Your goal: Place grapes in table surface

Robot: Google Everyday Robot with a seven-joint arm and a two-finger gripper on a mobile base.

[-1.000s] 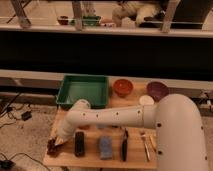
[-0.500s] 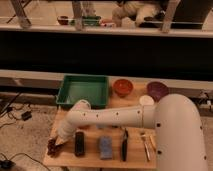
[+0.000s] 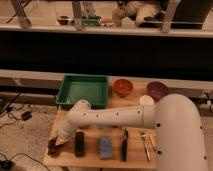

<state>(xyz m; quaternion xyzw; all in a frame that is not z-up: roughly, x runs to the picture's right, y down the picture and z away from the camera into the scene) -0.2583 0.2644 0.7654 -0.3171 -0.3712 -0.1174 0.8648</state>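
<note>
The grapes (image 3: 52, 146), a dark red-purple bunch, are at the front left corner of the light tan table surface (image 3: 91, 151). My white arm reaches across the table to the left. My gripper (image 3: 60, 139) is low at the left end, right beside and partly over the grapes. I cannot tell whether the grapes rest on the wood or hang from the gripper. A black rectangular block (image 3: 79, 143) lies just right of the grapes.
A green tray (image 3: 84, 90) stands at the back left. An orange bowl (image 3: 122, 87), a purple bowl (image 3: 157, 90) and a white round item (image 3: 146, 100) are at the back right. A blue sponge (image 3: 105, 147), a black utensil (image 3: 124, 145) and wooden utensils (image 3: 147, 143) lie along the front.
</note>
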